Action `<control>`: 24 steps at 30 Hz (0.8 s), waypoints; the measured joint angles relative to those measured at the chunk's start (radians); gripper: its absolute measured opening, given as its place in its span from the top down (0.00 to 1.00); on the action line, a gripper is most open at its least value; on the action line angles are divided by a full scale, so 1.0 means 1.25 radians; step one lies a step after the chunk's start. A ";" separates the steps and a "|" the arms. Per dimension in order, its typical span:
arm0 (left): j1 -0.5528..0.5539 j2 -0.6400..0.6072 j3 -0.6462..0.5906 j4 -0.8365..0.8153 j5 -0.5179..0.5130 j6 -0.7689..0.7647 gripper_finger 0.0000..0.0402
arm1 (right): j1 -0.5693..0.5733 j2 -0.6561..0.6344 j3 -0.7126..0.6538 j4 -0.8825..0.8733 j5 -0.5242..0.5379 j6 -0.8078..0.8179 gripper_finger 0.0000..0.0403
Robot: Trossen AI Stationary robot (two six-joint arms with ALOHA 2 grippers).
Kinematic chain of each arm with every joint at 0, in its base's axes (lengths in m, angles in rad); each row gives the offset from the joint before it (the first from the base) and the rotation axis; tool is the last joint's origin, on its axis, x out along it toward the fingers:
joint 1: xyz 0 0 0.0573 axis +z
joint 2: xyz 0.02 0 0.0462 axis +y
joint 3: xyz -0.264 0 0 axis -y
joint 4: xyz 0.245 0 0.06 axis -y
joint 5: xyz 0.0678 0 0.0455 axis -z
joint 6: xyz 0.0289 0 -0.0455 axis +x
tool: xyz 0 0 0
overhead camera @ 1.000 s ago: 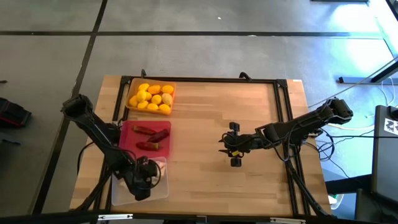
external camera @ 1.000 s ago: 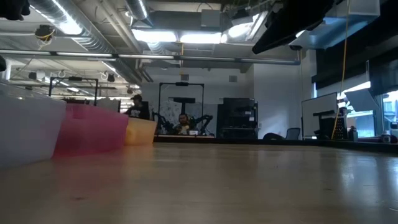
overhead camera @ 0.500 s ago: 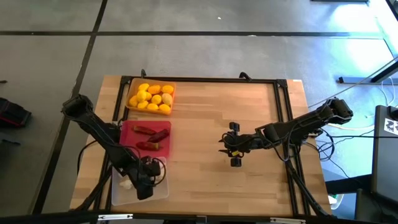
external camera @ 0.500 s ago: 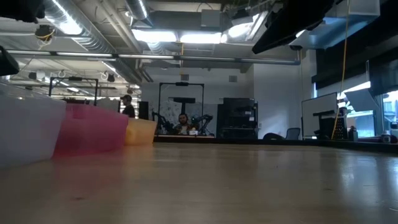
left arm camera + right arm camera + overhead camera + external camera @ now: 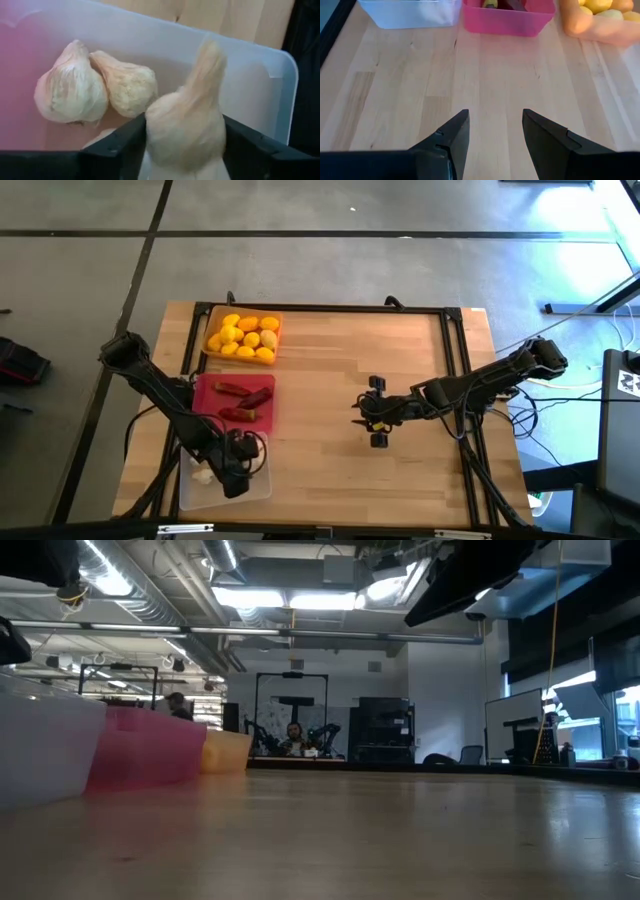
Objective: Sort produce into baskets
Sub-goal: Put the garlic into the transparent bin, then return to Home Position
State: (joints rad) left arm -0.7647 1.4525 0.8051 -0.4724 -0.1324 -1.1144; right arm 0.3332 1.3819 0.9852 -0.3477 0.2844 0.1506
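Note:
Three baskets stand in a row along the table's left side. The orange basket (image 5: 243,335) holds yellow fruits, the red basket (image 5: 233,400) holds dark red peppers, and the clear basket (image 5: 262,490) is nearest. My left gripper (image 5: 235,468) reaches down into the clear basket with a white garlic bulb (image 5: 185,125) between its fingers. At least three more garlic bulbs (image 5: 70,90) (image 5: 127,85) lie on the basket's floor beside it. My right gripper (image 5: 376,420) hovers open over bare wood right of the table's middle, nothing between its fingers (image 5: 455,130). My left gripper has the garlic bulb's fat body (image 5: 152,130) between its two fingers, one on each side. The fingers come from above, slanting down into the clear basket. The bulb's pointed stem (image 5: 207,60) sticks out past the fingertips. The bulb hides whether its underside rests on the basket floor.
A black frame (image 5: 455,360) runs around the table top. Bare wood (image 5: 330,380) lies between the baskets and my right gripper. People show in the room far behind the table in the low view (image 5: 178,705).
My left gripper has shifted slightly over the clear basket, and a garlic bulb at the basket's left side now shows where the arm covered it. A person in the room behind has walked toward the left.

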 joint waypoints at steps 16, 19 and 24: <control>0.040 -0.084 0.000 -0.030 0.012 0.065 0.31 | 0.000 0.000 0.000 0.000 0.010 0.000 0.56; 0.049 -0.132 0.000 -0.059 -0.049 0.101 0.31 | 0.000 0.000 0.000 0.000 0.010 0.000 0.56; 0.063 -0.215 0.000 -0.074 -0.148 0.180 0.31 | 0.000 0.000 0.000 0.000 0.011 0.000 0.56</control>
State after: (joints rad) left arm -0.6855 1.1843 0.8051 -0.5644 -0.3169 -0.8895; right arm 0.3332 1.3819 0.9852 -0.3472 0.2977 0.1505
